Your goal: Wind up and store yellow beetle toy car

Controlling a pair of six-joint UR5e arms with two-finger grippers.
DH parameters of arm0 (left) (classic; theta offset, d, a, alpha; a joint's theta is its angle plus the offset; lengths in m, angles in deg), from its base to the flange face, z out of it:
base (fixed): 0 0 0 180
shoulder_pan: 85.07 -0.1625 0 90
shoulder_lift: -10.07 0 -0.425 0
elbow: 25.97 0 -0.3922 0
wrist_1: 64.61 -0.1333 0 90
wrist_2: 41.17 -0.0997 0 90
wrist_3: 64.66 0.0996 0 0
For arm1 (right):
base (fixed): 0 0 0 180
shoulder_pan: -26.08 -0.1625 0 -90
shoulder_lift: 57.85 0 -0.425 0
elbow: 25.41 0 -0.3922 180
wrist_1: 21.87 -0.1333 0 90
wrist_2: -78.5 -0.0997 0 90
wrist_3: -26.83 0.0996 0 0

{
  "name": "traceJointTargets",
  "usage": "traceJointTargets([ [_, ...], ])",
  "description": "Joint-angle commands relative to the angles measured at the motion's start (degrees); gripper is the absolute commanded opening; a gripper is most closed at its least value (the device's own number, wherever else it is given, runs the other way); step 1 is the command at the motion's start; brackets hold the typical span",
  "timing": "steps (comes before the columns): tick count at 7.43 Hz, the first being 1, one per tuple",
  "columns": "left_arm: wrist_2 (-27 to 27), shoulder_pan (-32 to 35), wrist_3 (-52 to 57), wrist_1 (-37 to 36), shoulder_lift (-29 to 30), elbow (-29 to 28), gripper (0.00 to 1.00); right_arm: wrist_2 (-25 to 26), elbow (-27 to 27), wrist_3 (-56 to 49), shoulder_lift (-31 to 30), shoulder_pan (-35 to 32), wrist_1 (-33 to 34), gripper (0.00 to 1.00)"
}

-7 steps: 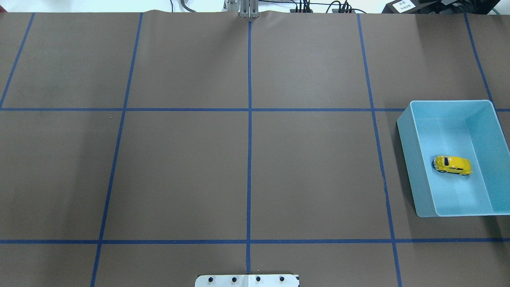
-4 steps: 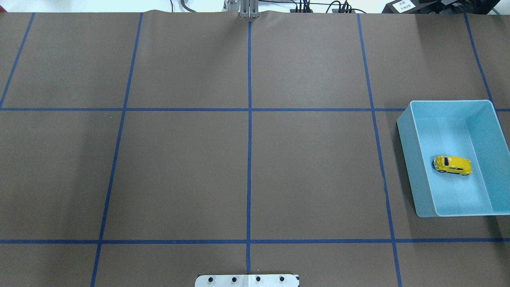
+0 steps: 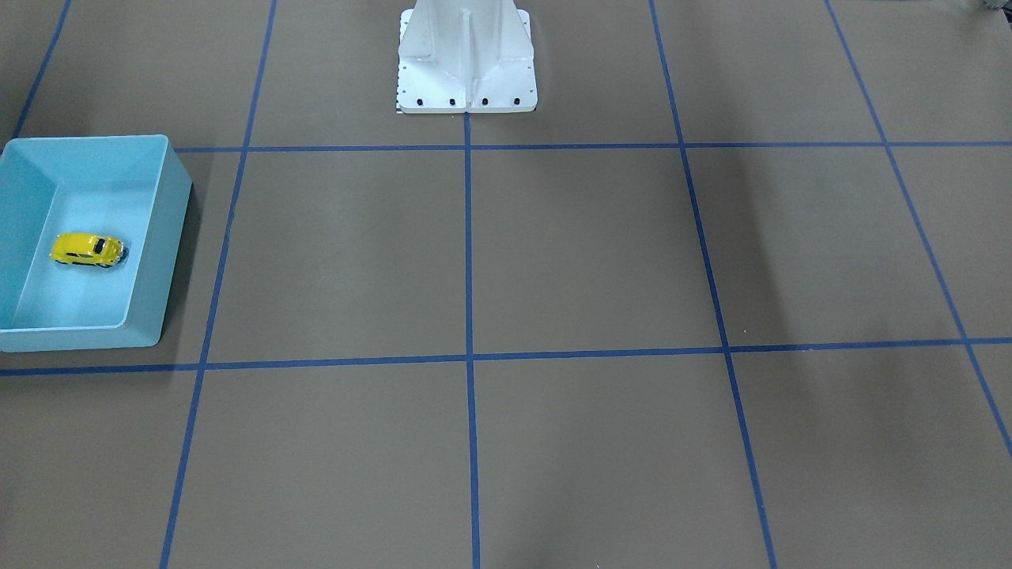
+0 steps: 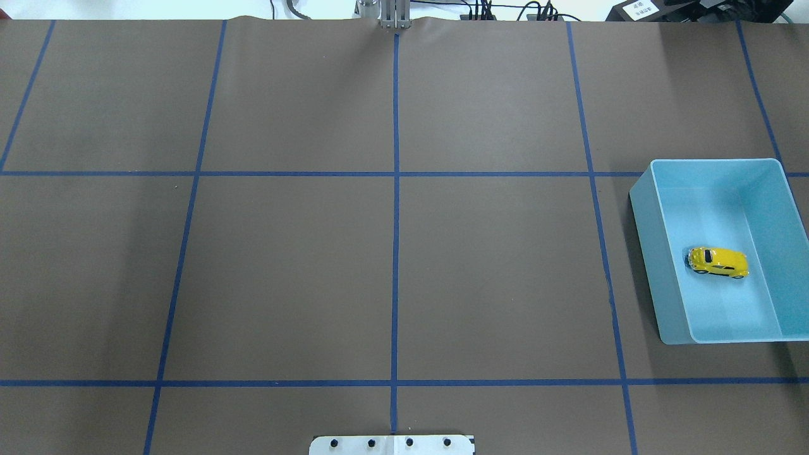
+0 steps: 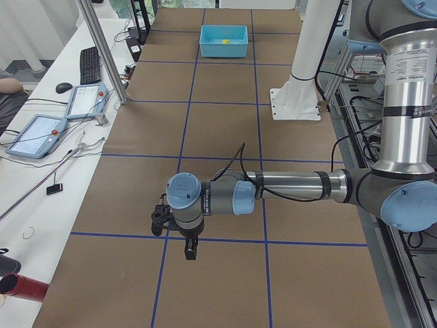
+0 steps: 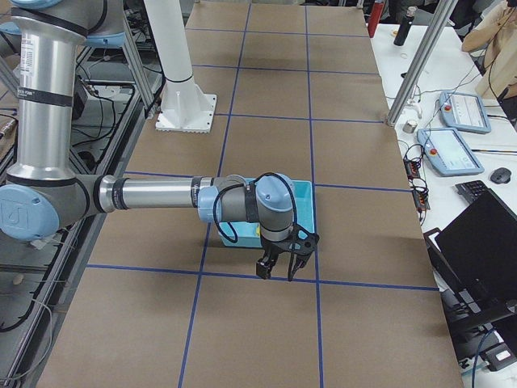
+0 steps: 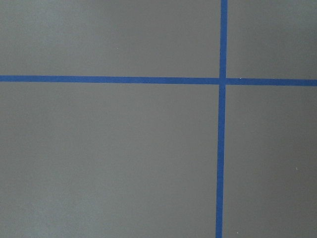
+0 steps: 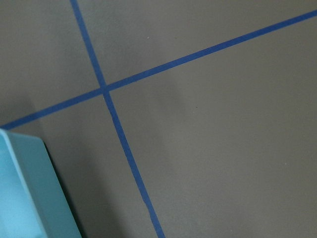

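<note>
right claw (image 6: 276,272) hangs nr bin (image 4: 643,212) w/ yellow beetle toy car (image 4: 718,262) inside.

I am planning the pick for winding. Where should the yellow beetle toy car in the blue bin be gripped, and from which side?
Grip the yellow beetle toy car across its two long flanks at mid-body, coming straight down. It sits on the floor of the blue bin, whose walls block a sideways approach, and its rounded roof likely offers no flat hold.
</note>
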Motion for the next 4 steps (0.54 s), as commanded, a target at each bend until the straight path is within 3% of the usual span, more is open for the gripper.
traceJointTargets([
  [1, 0.0, 0.0, 0.0, 0.0, 0.0, 0.01, 1.0, -0.33, -2.7, 1.25, 0.23, 0.0, -6.55, 1.0],
  [2, 0.0, 0.0, 0.0, 0.0, 0.0, 0.01, 1.0, -0.76, -5.58, 1.17, 1.71, 0.0, -8.49, 1.0],
  [4, 0.0, 0.0, 0.09, 0.0, 0.0, 0.01, 1.0, -7.14, -5.96, -7.04, 0.59, 0.0, -10.44, 1.0],
])
